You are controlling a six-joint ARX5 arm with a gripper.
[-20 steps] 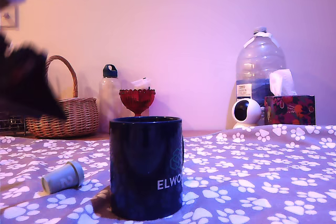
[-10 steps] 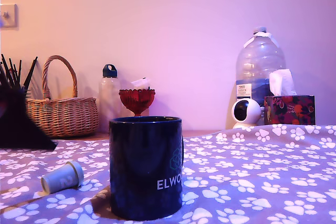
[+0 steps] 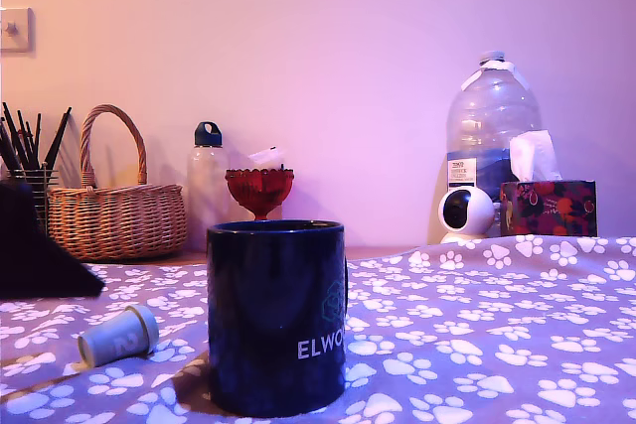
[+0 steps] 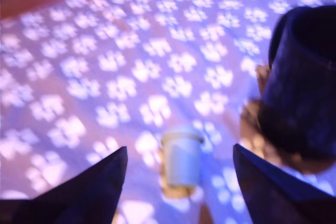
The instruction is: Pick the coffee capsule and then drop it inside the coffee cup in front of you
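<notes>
Hovering near the capsule [image 4: 181, 157] with our gripper [image 4: 180, 182] spread wide, we have it lying on its side below and ahead of the jaws. We should descend forward, clear of the cup [image 4: 304, 82] beside it.

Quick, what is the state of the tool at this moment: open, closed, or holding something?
Tool: open and empty, with the coffee capsule lying beyond its fingers, ungrasped.

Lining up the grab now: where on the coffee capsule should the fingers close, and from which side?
Grip the coffee capsule across its tapered body, coming down from above. It lies on its side, rim toward the coffee cup, and is not yet between the open gripper fingers.
</notes>
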